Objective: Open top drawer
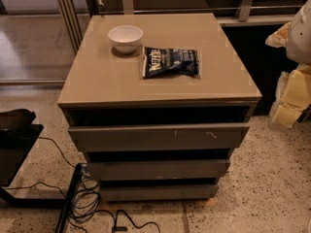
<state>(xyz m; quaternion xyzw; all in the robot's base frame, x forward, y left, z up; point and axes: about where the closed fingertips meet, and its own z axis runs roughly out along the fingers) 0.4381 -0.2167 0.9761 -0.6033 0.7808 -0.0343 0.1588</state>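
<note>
Gripper (287,103) hangs at the far right of the view, pale and yellowish, beside the cabinet's right flank and well apart from any drawer front. It is spread wide open. It holds nothing that I can make out.

Top drawer (158,137): widest of three grey fronts, directly under the cabinet top (97,81), a dark gap running along its upper edge. White scratch marks (194,134) sit right of centre. None of its interior shows, so I judge it shut or barely cracked.

On the cabinet top, a white bowl (125,37) and just beside it a dark chip bag (170,62), both set back from the front edge. Cables (85,200) lie on the floor at lower left.

Step in hand, by my reading: the approach, with no contact made. With no handle on the front, the next move calls for hooking into that upper gap and pulling straight out.
</note>
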